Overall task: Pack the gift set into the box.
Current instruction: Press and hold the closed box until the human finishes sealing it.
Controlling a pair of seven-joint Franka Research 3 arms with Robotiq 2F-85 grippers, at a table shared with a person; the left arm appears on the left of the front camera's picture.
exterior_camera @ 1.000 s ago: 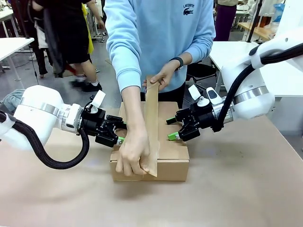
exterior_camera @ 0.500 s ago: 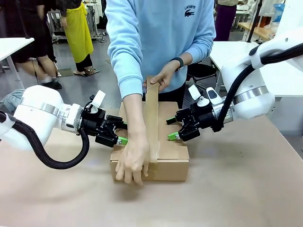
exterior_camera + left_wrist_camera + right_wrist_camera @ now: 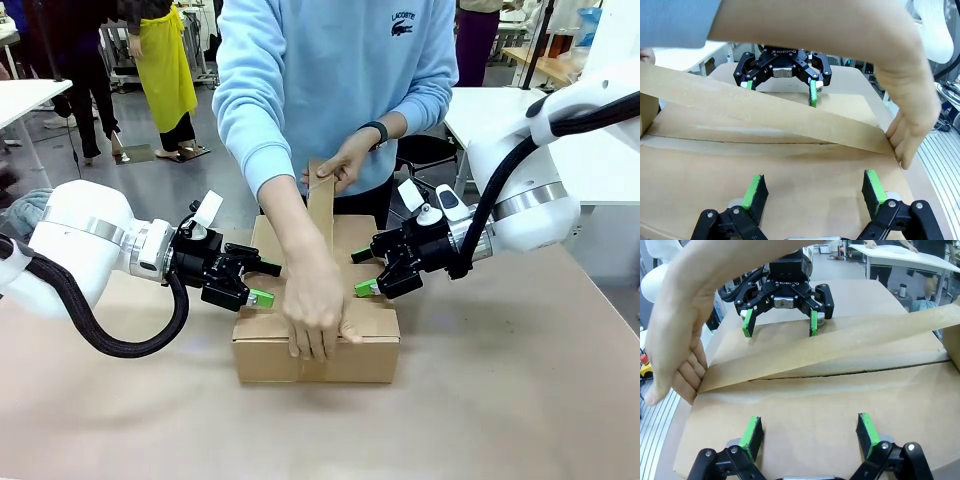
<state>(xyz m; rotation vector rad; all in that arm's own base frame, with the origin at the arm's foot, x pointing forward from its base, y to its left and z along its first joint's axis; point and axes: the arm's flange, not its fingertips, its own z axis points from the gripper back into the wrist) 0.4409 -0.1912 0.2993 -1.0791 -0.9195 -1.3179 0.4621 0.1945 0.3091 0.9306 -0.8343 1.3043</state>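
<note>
We see the box (image 3: 318,345) sitting mid-table (image 3: 500,400), flaps down and shut, w/ the seam running across its top. The gift set isn't anywhere we can make out; can't tell if it's inside.

Left gripper (image 3: 262,283) comes in from the robot's left side, jaws spread wide, nothing between them. In the left wrist view its green pads (image 3: 754,192) rest on or just above the box top, one on each side of the view; can't tell if they press down. Holding nothing.

Right gripper (image 3: 360,272) comes in from the opp. side, also wide open and empty, its fingertips at the box's right top edge. In the right wrist view its pads (image 3: 867,432) sit over the flat cardboard the same way. The two grippers face each other across the lid.

The person stands at the far side. One hand (image 3: 318,310) lies flat on the near top edge of the box, fingers curled over the front face, pressing down the end of a brown tape strip (image 3: 321,205). The other hand (image 3: 345,165) is at the waist, just above the box's far edge, holding the strip's upper end, so the tape slopes down twd the box along the seam, betw. the two grippers. Near end touches the cardboard; the rest is lifted off it.
</note>
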